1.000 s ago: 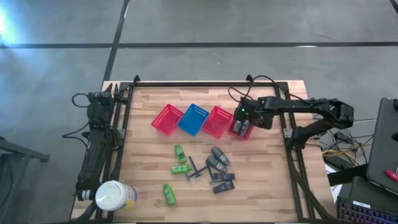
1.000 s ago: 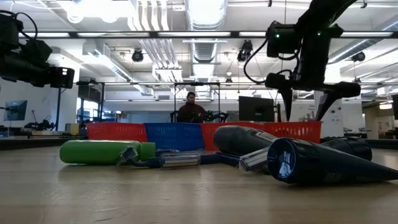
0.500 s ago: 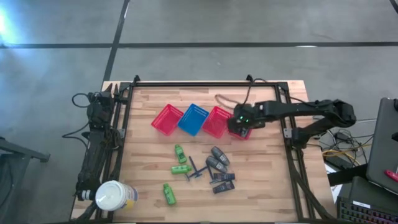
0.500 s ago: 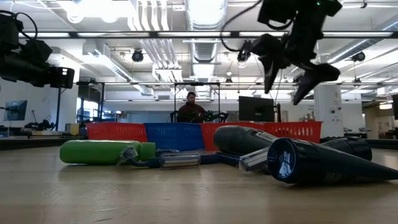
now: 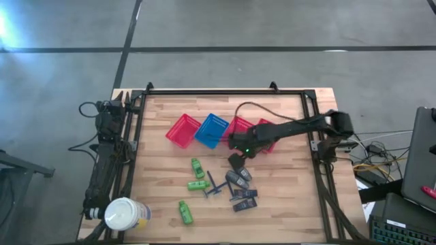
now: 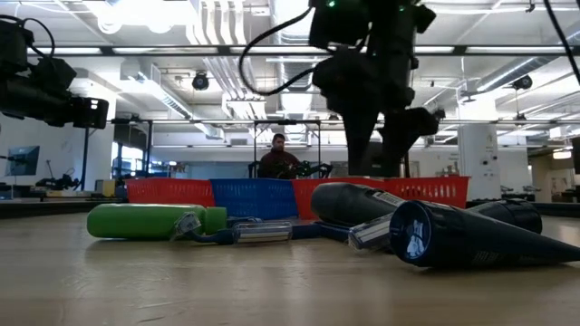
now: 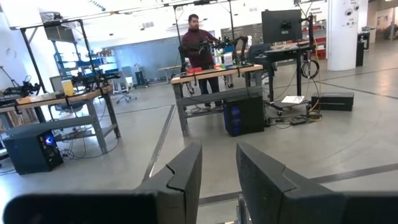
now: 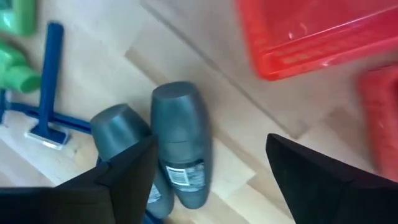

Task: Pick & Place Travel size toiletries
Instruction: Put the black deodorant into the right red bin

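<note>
Your right tool (image 8: 205,180) hangs spread wide above the two dark grey oblong containers (image 8: 180,149) lying side by side on the bench (image 5: 286,211) near the red basket (image 8: 311,37). Centre over one, straddle its narrow width, then descend. Left tool (image 7: 217,180) waits parted.

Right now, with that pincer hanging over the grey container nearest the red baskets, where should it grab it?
Probably across the narrow middle of the grey container, coming straight down. It lies flat and oblong, so the open right pincer can straddle its width; a second one lies close alongside.
</note>
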